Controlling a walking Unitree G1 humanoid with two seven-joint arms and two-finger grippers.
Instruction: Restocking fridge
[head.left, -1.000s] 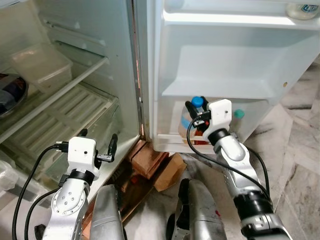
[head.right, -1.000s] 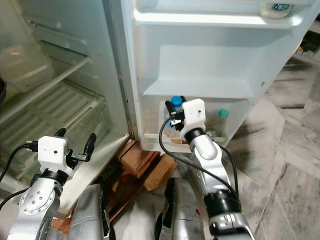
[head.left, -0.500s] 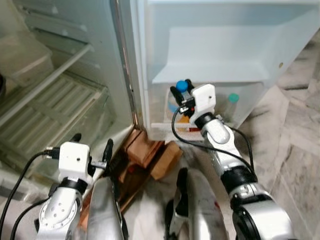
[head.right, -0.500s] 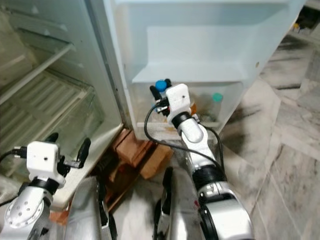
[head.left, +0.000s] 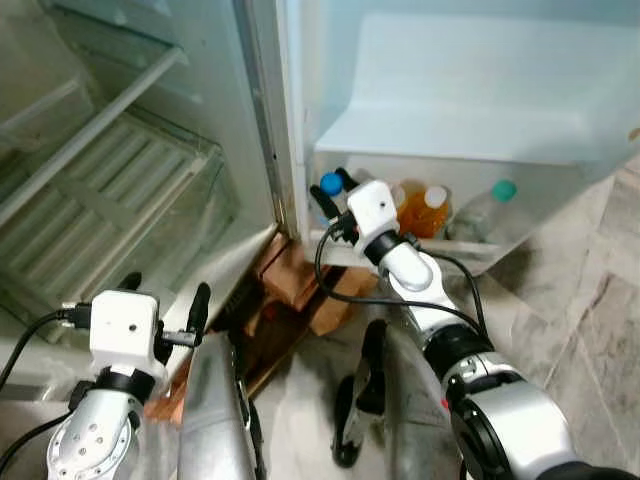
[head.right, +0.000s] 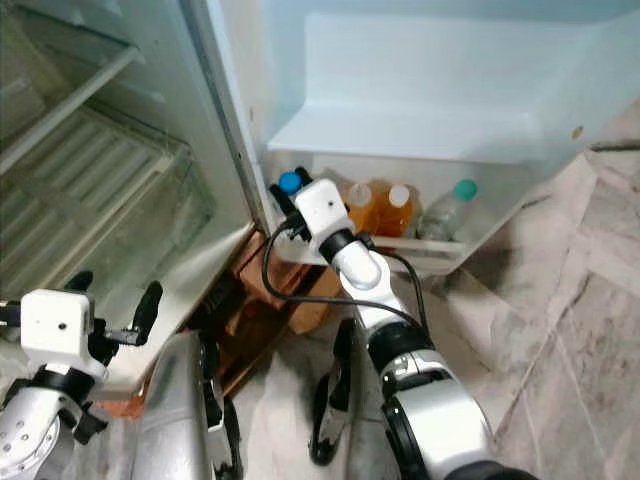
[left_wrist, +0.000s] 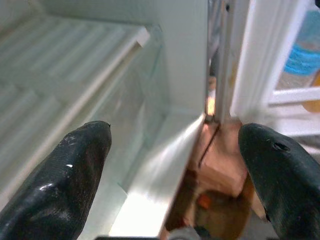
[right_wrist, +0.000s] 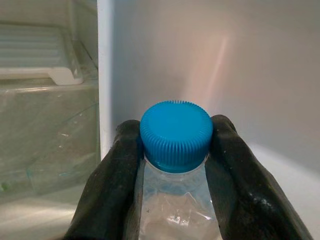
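blue-cap bottle (right_wrist: 176, 145) upright, neck pinched btwn right gripper (head.left: 335, 192) fingers, at hinge end of lower door shelf (head.left: 470, 255), beside two orange bottles (head.left: 432, 210). left gripper (head.left: 165, 305) wide, empty, low by fridge cabinet.

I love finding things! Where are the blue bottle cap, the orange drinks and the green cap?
Blue ribbed plastic bottle cap (right_wrist: 176, 135), right wrist view, cap's side.
Orange drink bottles (head.left: 432, 215), left eye view, one bottle's body.
Green-capped clear bottle (head.left: 504, 189), left eye view, its cap.
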